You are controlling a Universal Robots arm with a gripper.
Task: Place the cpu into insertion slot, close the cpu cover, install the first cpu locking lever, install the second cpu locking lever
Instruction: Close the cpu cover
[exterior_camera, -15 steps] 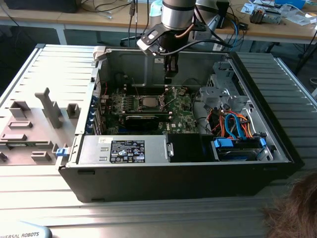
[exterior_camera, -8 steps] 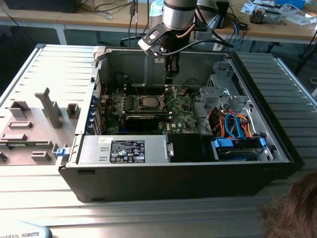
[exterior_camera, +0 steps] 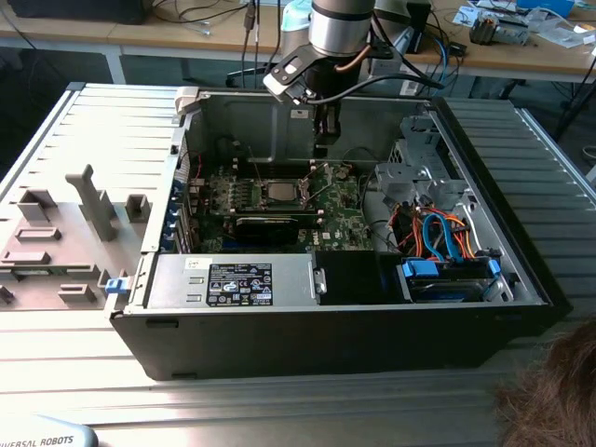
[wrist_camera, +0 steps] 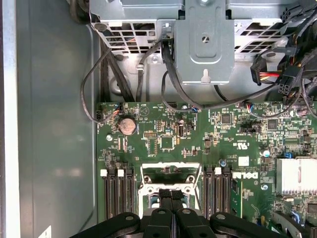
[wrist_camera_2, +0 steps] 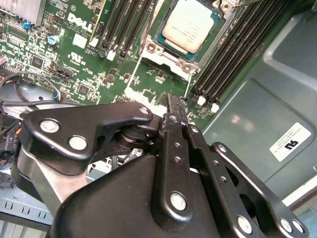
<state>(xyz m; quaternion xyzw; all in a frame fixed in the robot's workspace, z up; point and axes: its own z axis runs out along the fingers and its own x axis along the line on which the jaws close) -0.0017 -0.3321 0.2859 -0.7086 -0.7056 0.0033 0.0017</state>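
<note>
The exterior view takes in the whole open case [exterior_camera: 521,279] in the middle of the bench [exterior_camera: 307,410]. A grey fixture tray [exterior_camera: 56,251] lies near the bench edge at the exterior view's left. The arm drops in from above, with the pincer [exterior_camera: 325,140] hanging just over the board [exterior_camera: 345,200], beside the cpu [exterior_camera: 279,191].

The second wrist view alone shows the cpu [wrist_camera_2: 190,25] close up. It is seated in its socket, dull silver top up, with the cover [wrist_camera_2: 166,57] standing open beside it. The first wrist view instead shows a coin cell [wrist_camera: 127,125], a drive cage [wrist_camera: 205,39] and loose black cables [wrist_camera: 171,84].

The power supply [exterior_camera: 298,279] carries a black-and-white label [exterior_camera: 239,282]. A white sticker [wrist_camera_2: 291,141] sits on the case wall. The board bears white lettering.

In both wrist views the pincer [wrist_camera: 172,198] is narrow. Its black fingers [wrist_camera: 163,213] are pressed together, with nothing seen between them. The tips hang above the board near the socket, and they do not touch it.
</note>
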